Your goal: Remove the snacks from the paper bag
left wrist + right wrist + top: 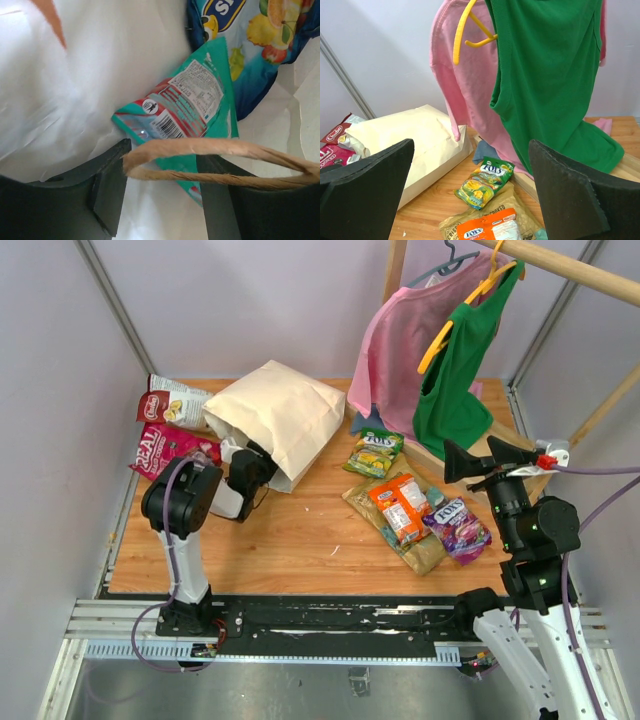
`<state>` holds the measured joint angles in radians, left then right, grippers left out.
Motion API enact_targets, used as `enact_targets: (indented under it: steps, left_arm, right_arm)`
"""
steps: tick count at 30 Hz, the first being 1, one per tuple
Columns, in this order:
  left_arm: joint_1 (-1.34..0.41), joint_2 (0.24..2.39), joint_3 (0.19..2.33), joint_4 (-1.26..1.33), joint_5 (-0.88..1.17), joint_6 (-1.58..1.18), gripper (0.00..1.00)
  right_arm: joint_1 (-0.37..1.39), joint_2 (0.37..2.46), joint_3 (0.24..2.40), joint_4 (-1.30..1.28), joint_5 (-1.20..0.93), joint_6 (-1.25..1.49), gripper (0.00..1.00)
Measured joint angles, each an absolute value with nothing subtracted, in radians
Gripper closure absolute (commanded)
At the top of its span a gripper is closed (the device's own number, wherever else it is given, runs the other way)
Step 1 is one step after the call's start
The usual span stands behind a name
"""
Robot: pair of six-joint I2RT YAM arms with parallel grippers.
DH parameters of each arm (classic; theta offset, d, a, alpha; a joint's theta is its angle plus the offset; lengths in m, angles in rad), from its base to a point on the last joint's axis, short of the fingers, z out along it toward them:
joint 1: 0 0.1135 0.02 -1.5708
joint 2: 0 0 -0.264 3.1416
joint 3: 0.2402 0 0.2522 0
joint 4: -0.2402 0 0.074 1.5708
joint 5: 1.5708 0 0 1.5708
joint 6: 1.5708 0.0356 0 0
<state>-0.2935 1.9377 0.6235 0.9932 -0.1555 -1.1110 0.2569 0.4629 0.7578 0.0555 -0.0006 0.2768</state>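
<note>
Left claw (162, 200), jaws apart, sits inside paper bag (285, 415) with teal snack (195, 105) and blue snack (255, 75); right claw (471, 165) wide.

The paper bag (280, 415) lies on its side at the back left of the bench (300, 535), mouth toward the near left. It is tan and creased, with a twine handle (215, 160) looped across the opening. Inside, a teal packet (192, 105) lies barcode up, its far corner overlapping a blue packet (250, 35) with a fruit print.

Left of the bag lie a red-white packet (172, 403) and a magenta packet (165, 448). To its right lie a green packet (375, 452) and an orange packet (400, 505) atop a flat tan packet (425, 548) — a purple packet (458, 528) touches the tan one.
</note>
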Motion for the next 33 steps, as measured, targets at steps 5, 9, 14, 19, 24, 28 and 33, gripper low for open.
enact_targets:
  steps: [5,9,14,19,24,28,33]
  left_arm:
    - [-0.291,2.005,0.694,1.017,-0.129,-1.148,0.39]
    - [-0.29,2.051,0.735,1.045,-0.107,-1.186,0.43]
    - [-0.29,2.117,0.776,1.087,-0.088,-1.229,0.74]
    - [-0.29,2.156,0.802,1.102,-0.077,-1.254,0.99]
    - [-0.29,2.151,0.805,1.1,-0.07,-1.255,0.99]
    - [-0.29,2.099,0.754,1.084,-0.076,-1.228,0.99]
    - [-0.282,1.996,0.631,1.075,-0.089,-1.182,1.0]
  right_arm:
    - [0.257,0.464,0.758,0.056,-0.001,0.277,0.02]
    - [0.257,0.464,0.758,0.056,-0.001,0.277,0.02]
    - [0.257,0.468,0.758,0.056,-0.001,0.277,0.02]
    - [0.257,0.471,0.758,0.056,-0.001,0.276,0.02]
    - [0.257,0.471,0.758,0.056,0.0,0.276,0.02]
    - [0.257,0.471,0.758,0.056,0.0,0.276,0.02]
    - [0.257,0.471,0.757,0.056,-0.001,0.276,0.02]
